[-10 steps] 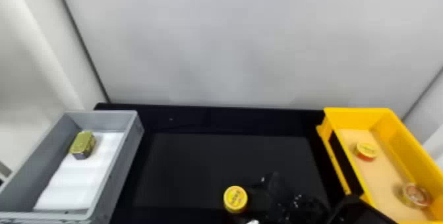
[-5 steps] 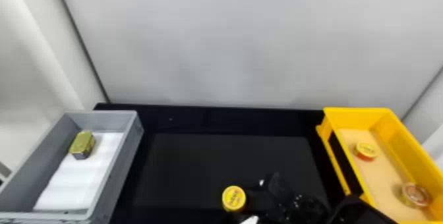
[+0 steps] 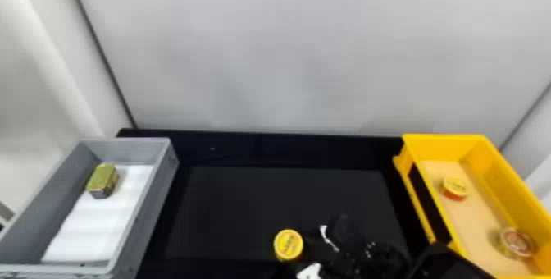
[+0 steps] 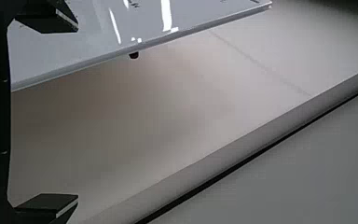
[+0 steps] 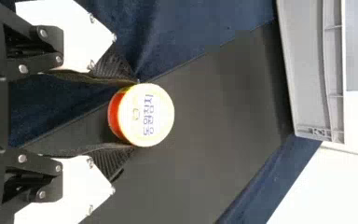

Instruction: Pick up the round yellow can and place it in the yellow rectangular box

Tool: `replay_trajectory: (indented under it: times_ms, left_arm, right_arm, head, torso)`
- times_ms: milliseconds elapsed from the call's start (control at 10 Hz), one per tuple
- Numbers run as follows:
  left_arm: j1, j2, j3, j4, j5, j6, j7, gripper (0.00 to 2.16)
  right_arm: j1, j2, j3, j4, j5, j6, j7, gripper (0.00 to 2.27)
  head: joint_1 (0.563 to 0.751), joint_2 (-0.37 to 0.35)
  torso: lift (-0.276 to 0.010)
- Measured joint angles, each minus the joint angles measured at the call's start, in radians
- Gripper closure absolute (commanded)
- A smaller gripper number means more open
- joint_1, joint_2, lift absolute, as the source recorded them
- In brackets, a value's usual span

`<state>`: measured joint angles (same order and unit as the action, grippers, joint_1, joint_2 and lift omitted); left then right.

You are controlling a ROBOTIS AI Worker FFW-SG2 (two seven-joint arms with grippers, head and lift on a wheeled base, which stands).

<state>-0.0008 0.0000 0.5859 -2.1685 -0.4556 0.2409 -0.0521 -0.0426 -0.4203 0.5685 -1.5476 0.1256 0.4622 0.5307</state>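
The round yellow can (image 3: 288, 244) stands on the black mat, near the head view's bottom edge. My right gripper (image 3: 307, 253) is just right of it there, coming from the lower right. In the right wrist view my right gripper (image 5: 133, 114) has its two fingertips against opposite sides of the can (image 5: 147, 115), shut on it; the yellow lid faces the camera and a red side shows. The yellow rectangular box (image 3: 463, 146) is at the right of the table. In the left wrist view my left gripper (image 4: 77, 113) is parked open, away from the can, with nothing held.
In the yellow box are a yellow-and-red can (image 3: 455, 188) and another round can (image 3: 516, 243). A grey box (image 3: 162, 175) at the left holds a green-gold rectangular tin (image 3: 102, 179) on white lining. A pale wall stands behind the table.
The can has shifted slightly left and away from the robot. White parts of my right gripper now show more beside it, while the boxes and their contents stay put.
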Motion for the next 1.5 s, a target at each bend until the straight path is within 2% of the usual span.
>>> replay_trajectory:
  times_ms: [400, 800, 1100, 1500]
  left_arm:
    - [0.000, 0.000, 0.005, -0.001, 0.001, 0.000, 0.000, 0.01]
    - [0.000, 0.000, 0.010, -0.001, 0.001, 0.000, 0.000, 0.01]
    - [0.001, 0.000, 0.013, -0.002, -0.005, 0.000, 0.000, 0.01]
    - [0.005, 0.000, 0.025, -0.011, -0.012, 0.000, 0.000, 0.01]
  right_arm:
    - [0.001, -0.004, -0.020, -0.054, -0.005, 0.012, -0.001, 0.64]
    - [-0.004, -0.014, -0.082, -0.222, -0.012, 0.061, -0.018, 0.64]
    - [-0.011, -0.004, -0.170, -0.378, 0.022, 0.134, -0.078, 0.64]
    - [-0.008, -0.002, -0.234, -0.526, 0.106, 0.249, -0.173, 0.64]
  head:
    - [0.686, 0.014]
    - [0.686, 0.014]
    - [0.686, 0.014]
    - [0.686, 0.014]
  torso:
    - [-0.056]
    - [-0.056]
    - [-0.056]
    - [-0.056]
